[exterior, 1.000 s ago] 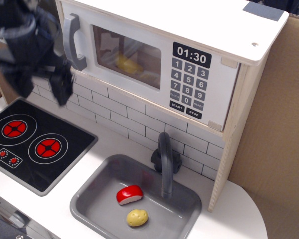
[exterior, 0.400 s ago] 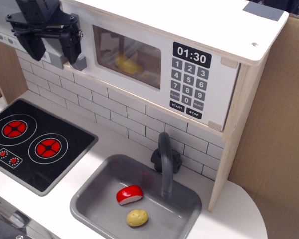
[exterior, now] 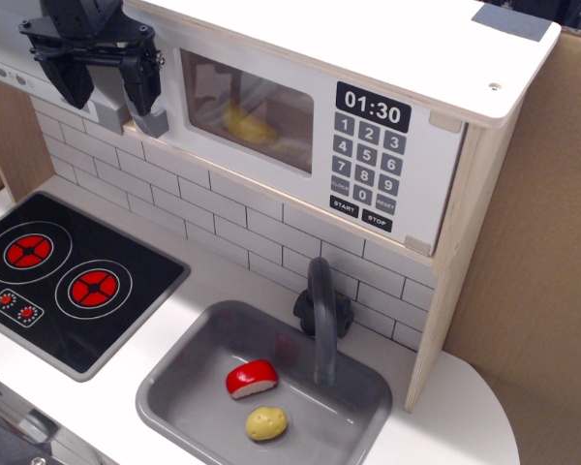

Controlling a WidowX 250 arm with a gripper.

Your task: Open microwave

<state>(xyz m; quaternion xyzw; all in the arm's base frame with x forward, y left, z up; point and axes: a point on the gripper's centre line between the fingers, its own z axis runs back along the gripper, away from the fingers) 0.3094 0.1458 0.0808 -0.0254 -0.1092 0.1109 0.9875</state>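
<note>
The microwave (exterior: 368, 107) is a white box with plywood sides at the top of the toy kitchen. Its door (exterior: 247, 111) with a clear window is shut, and a yellow item shows behind the window. The black display reads 01:30 above the grey keypad (exterior: 368, 160). My black gripper (exterior: 107, 87) is open at the door's left edge. Its right finger (exterior: 140, 85) lies in front of the grey bar handle, of which only the lower end (exterior: 153, 122) shows. I cannot tell whether a finger touches the handle.
A black stovetop (exterior: 68, 276) with two red burners lies at the lower left. A grey sink (exterior: 174, 387) holds a red-and-white item (exterior: 251, 379) and a yellow potato (exterior: 266, 422), with a grey faucet (exterior: 320, 315) behind it. A cardboard wall (exterior: 542, 271) stands on the right.
My gripper moved nearly level from the left, beside the tiled wall, to the right to the door handle. Over the last moment it crept slightly further. The door has stayed shut.
</note>
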